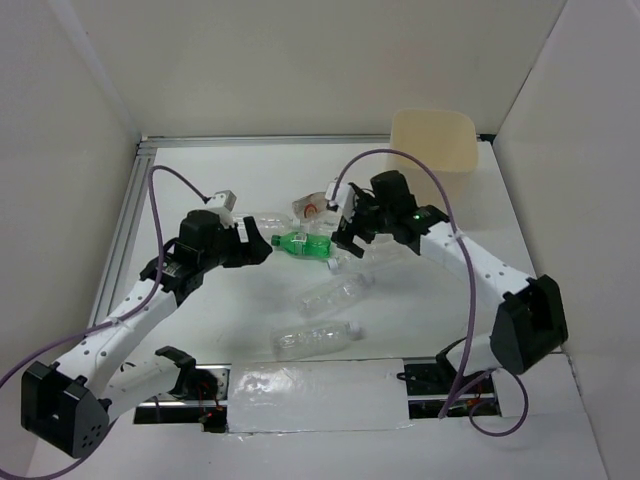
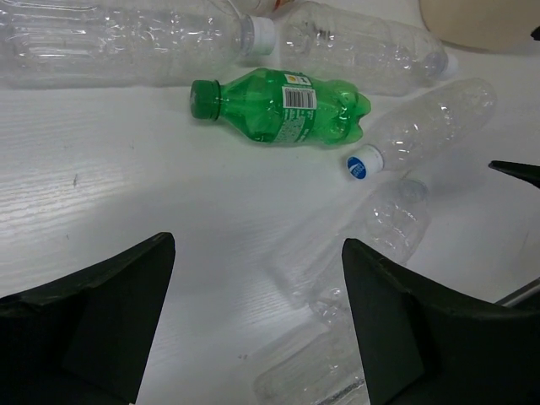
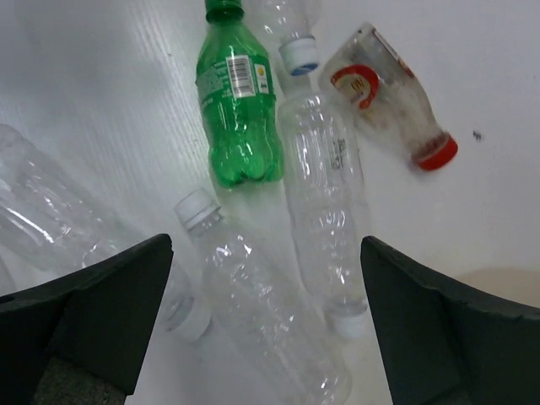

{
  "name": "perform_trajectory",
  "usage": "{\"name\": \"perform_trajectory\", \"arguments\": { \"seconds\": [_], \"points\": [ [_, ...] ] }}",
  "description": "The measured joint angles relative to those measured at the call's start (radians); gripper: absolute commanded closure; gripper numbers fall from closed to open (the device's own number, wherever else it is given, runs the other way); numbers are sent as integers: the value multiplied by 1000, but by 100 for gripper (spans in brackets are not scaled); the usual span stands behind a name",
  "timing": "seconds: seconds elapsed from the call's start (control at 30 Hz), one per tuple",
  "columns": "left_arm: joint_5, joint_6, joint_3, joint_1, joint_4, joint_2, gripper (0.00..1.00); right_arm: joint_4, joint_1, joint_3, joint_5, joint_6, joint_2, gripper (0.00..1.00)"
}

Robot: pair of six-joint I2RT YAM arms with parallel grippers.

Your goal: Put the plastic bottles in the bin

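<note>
Several plastic bottles lie on the white table. A green bottle (image 1: 303,245) lies between my two grippers; it also shows in the left wrist view (image 2: 283,108) and the right wrist view (image 3: 239,110). A red-labelled bottle (image 1: 312,207) with a red cap (image 3: 436,154) lies behind it. Clear bottles lie nearer (image 1: 335,292) (image 1: 315,338). The cream bin (image 1: 435,140) stands at the far right. My left gripper (image 1: 260,245) (image 2: 257,321) is open and empty, just left of the green bottle. My right gripper (image 1: 347,238) (image 3: 266,321) is open, hovering over a clear bottle (image 3: 270,304).
White walls enclose the table on the left, back and right. More clear bottles lie beside the green one (image 2: 126,34) (image 2: 363,46) (image 2: 422,131) (image 3: 325,202) (image 3: 51,219). A silver taped strip (image 1: 315,395) runs between the arm bases.
</note>
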Motion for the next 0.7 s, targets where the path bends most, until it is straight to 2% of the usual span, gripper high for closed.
{"name": "perform_trajectory", "arguments": {
  "seconds": [0.1, 0.33, 0.47, 0.7],
  "points": [
    [-26, 41, 0, -16, -6, 8, 7, 9, 40, 64, 14, -117, 121, 1],
    [-74, 78, 0, -23, -20, 19, 6, 15, -2, 248, 67, -280, 445, 1],
    [-89, 95, 0, -23, -15, 25, 6, -15, -42, 314, 74, -347, 510, 1],
    [-92, 117, 0, -23, -1, 101, 6, -64, -89, 320, 49, -464, 529, 3]
  ]
}}
